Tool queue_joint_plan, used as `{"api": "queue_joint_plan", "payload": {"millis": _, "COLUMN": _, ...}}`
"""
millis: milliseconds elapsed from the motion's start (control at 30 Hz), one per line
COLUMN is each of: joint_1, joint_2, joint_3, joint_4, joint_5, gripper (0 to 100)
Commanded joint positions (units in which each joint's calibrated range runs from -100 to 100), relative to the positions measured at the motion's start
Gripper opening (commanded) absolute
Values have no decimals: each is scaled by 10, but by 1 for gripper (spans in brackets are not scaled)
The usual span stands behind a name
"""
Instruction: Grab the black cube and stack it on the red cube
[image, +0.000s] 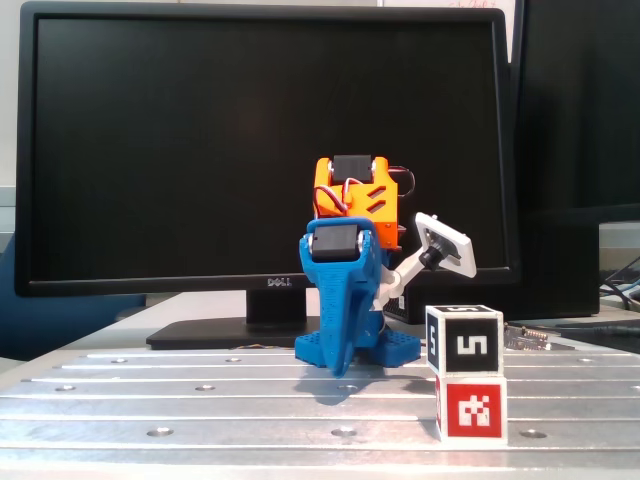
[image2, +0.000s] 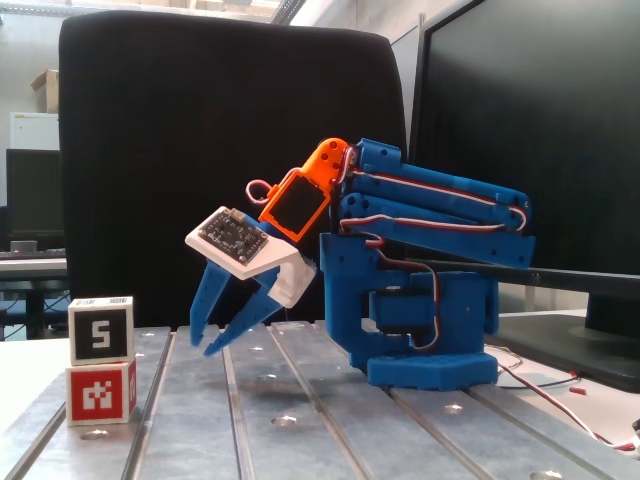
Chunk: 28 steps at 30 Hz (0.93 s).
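The black cube (image: 465, 340) with its white "5" rests squarely on top of the red cube (image: 472, 410), at the front right of the table in one fixed view. In the other fixed view the same stack, the black cube (image2: 101, 330) over the red cube (image2: 101, 392), stands at the left. My blue gripper (image2: 204, 344) points down at a slant, its tips just above the table and well to the right of the stack, touching neither cube. Its fingers (image2: 207, 305) stand slightly apart with nothing between them. Seen head-on, the gripper (image: 340, 366) hangs left of the cubes.
The folded blue arm and its base (image2: 430, 340) sit on the slotted metal table (image2: 300, 420). A Dell monitor (image: 270, 150) fills the back, and a black chair back (image2: 200, 120) stands behind the gripper. Loose cables (image2: 590, 415) lie at the right.
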Motion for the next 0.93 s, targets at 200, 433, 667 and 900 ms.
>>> {"api": "queue_joint_plan", "payload": {"millis": 200, "joint_1": -3, "joint_2": -3, "joint_3": 2, "joint_4": 45, "joint_5": 2, "gripper": 3}}
{"api": "queue_joint_plan", "payload": {"millis": 433, "joint_1": -2, "joint_2": 1, "joint_3": 2, "joint_4": 45, "joint_5": 3, "gripper": 3}}
{"api": "queue_joint_plan", "payload": {"millis": 667, "joint_1": -1, "joint_2": 2, "joint_3": 2, "joint_4": 45, "joint_5": 2, "gripper": 3}}
{"api": "queue_joint_plan", "payload": {"millis": 900, "joint_1": -1, "joint_2": 2, "joint_3": 2, "joint_4": 45, "joint_5": 2, "gripper": 3}}
